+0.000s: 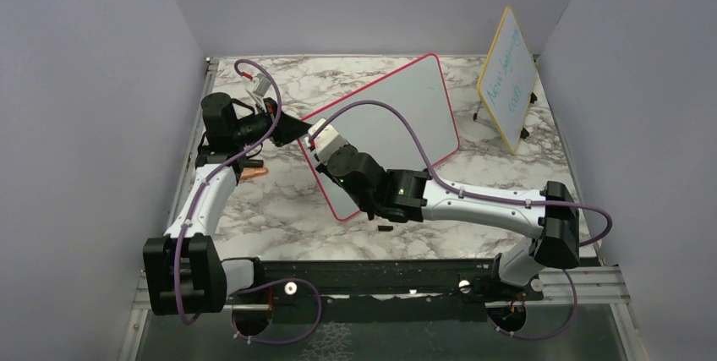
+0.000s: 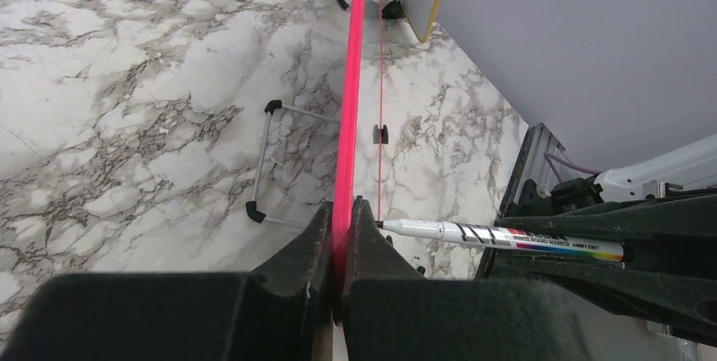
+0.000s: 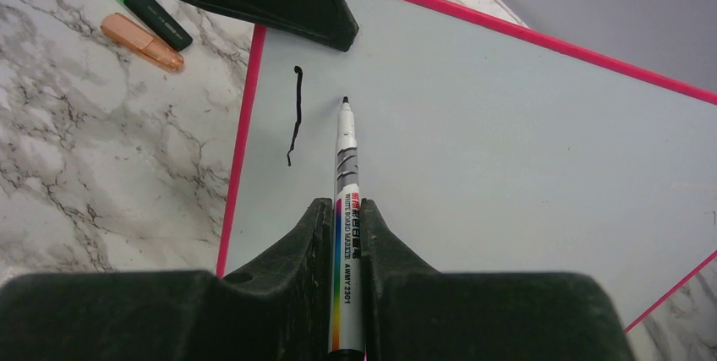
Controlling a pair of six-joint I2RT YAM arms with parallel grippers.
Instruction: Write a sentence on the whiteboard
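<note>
L claw (image 2: 342, 205) clamped on pink edge of board (image 1: 397, 116), propped tilted mid-worktop (image 1: 279, 226). R claw (image 3: 344, 205) closed round marker (image 3: 345, 150); tip at board face, contact unclear, beside single black stroke (image 3: 295, 116) near clamped edge.

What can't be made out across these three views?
The teal writing on the small yellow-framed board: too small in the top view, cut off by the picture's edge in the left wrist view.
The black marker stroke on the large pink-framed whiteboard: hidden behind the right gripper in the top view; left wrist sees the board edge-on.
Whether the white whiteboard marker touches the board: the right wrist angle cannot settle it.
</note>
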